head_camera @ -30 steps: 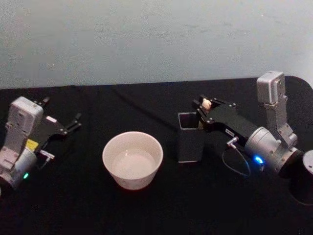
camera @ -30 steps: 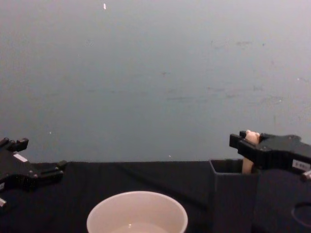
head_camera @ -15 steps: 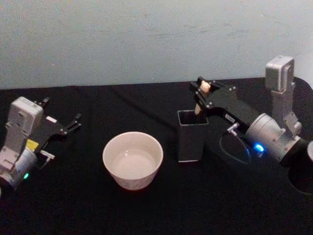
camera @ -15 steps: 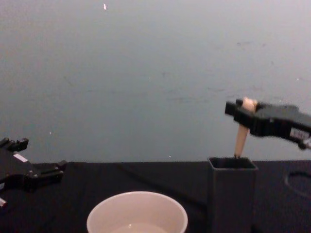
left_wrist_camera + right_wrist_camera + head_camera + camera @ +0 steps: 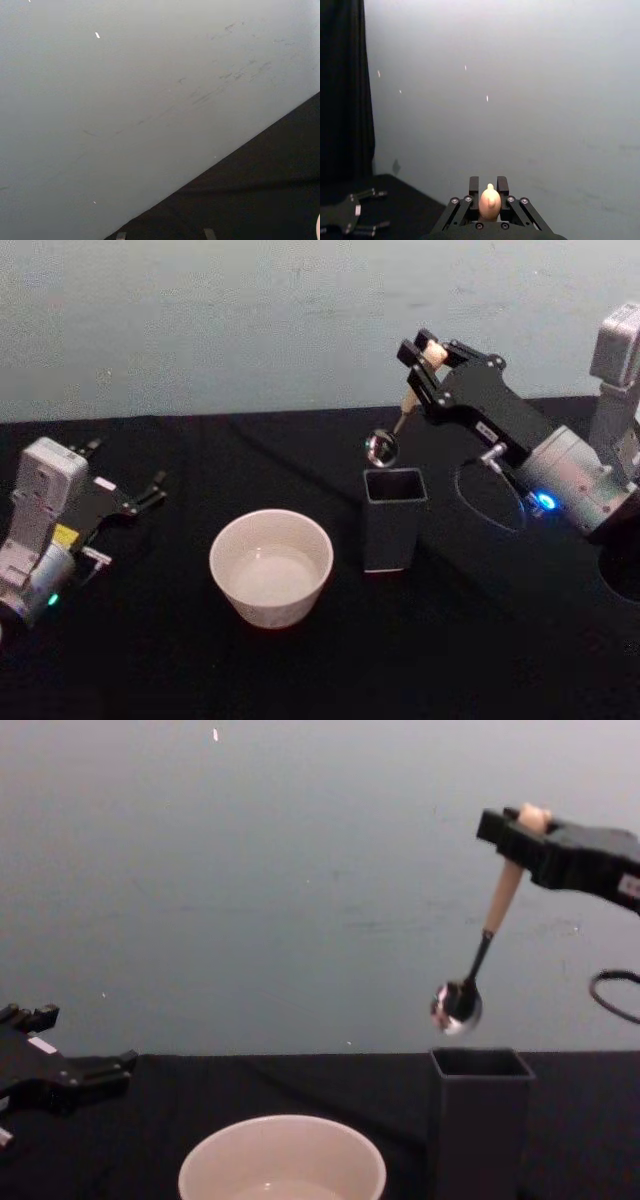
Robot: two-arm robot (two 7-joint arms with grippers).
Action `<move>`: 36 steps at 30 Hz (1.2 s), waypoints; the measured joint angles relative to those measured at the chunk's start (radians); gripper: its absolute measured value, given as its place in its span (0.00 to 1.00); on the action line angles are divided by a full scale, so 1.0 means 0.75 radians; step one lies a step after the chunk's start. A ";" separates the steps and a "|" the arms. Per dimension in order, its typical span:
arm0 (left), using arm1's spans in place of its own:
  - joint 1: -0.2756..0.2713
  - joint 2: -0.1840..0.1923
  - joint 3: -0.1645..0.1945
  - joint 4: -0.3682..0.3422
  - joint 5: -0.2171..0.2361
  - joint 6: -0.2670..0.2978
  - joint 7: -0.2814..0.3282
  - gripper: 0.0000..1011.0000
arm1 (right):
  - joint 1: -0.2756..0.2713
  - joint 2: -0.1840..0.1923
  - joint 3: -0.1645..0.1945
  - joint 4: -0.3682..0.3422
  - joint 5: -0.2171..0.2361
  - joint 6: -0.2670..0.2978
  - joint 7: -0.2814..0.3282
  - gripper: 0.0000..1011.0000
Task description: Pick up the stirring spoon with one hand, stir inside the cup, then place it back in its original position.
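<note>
Spoon (image 5: 498,905) — clear above holder rim (image 5: 481,1076)

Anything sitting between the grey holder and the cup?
No. In the head view, only bare black table separates the holder from the cup; the chest view agrees.

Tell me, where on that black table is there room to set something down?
Bare: table in front of the cup and holder, and the patch between the left hand and the cup. Crowded: the narrow cup-holder gap, and above the holder, where the right hand holds the spoon.
</note>
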 joint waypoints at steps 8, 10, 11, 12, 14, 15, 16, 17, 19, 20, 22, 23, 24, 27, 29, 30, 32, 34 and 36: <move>0.000 0.000 0.000 0.000 0.000 0.000 0.000 0.99 | 0.067 -0.038 -0.053 0.074 -0.011 -0.047 0.043 0.21; 0.000 0.000 0.000 0.000 0.000 0.000 0.000 0.99 | 0.089 -0.054 -0.076 0.108 -0.015 -0.063 0.066 0.21; 0.000 0.000 0.000 0.000 0.000 0.000 0.000 0.99 | 0.096 -0.059 -0.083 0.118 -0.016 -0.069 0.073 0.21; 0.000 0.000 0.000 0.000 0.000 0.000 0.000 0.99 | 0.109 -0.070 -0.100 0.142 -0.017 -0.080 0.089 0.21; 0.000 0.000 0.000 0.000 0.000 0.000 0.000 0.99 | 0.128 -0.086 -0.124 0.177 -0.018 -0.102 0.120 0.21; 0.000 0.000 0.000 0.000 0.000 0.000 0.000 0.99 | 0.134 -0.090 -0.132 0.189 -0.018 -0.109 0.129 0.21; 0.000 0.000 0.000 0.000 0.000 0.000 0.000 0.99 | 0.139 -0.094 -0.140 0.200 -0.018 -0.117 0.139 0.21; 0.000 0.000 0.000 0.000 0.000 0.000 0.000 0.99 | 0.145 -0.099 -0.149 0.211 -0.018 -0.125 0.148 0.21; 0.000 0.000 0.000 0.000 0.000 0.000 0.000 0.99 | 0.158 -0.110 -0.171 0.241 -0.019 -0.148 0.178 0.21; 0.000 0.000 0.000 0.000 0.000 0.000 0.000 0.99 | 0.162 -0.114 -0.179 0.252 -0.019 -0.157 0.188 0.21; 0.000 0.000 0.000 0.000 0.000 0.000 0.000 0.99 | 0.175 -0.125 -0.203 0.284 -0.020 -0.182 0.221 0.21; 0.000 0.000 0.000 0.000 0.000 0.000 0.000 0.99 | 0.179 -0.129 -0.211 0.296 -0.021 -0.189 0.232 0.21; 0.000 0.000 0.000 0.000 0.000 0.000 0.000 0.99 | 0.187 -0.134 -0.228 0.318 -0.023 -0.204 0.253 0.21; 0.000 0.000 0.000 0.000 0.000 0.000 0.000 0.99 | 0.196 -0.138 -0.251 0.345 -0.033 -0.222 0.281 0.21; 0.000 0.000 0.000 0.000 0.000 0.000 0.000 0.99 | 0.205 -0.142 -0.272 0.370 -0.041 -0.233 0.298 0.21; 0.000 0.000 0.000 0.000 0.000 0.000 0.000 0.99 | 0.207 -0.143 -0.278 0.378 -0.046 -0.235 0.302 0.21; 0.000 0.000 0.000 0.000 0.000 0.000 0.000 0.99 | 0.212 -0.146 -0.296 0.403 -0.058 -0.240 0.309 0.21; 0.000 0.000 0.000 0.000 0.000 0.000 0.000 0.99 | 0.216 -0.149 -0.306 0.421 -0.068 -0.245 0.312 0.21; 0.000 0.000 0.000 0.000 0.000 0.000 0.000 0.99 | 0.222 -0.154 -0.320 0.451 -0.082 -0.255 0.316 0.21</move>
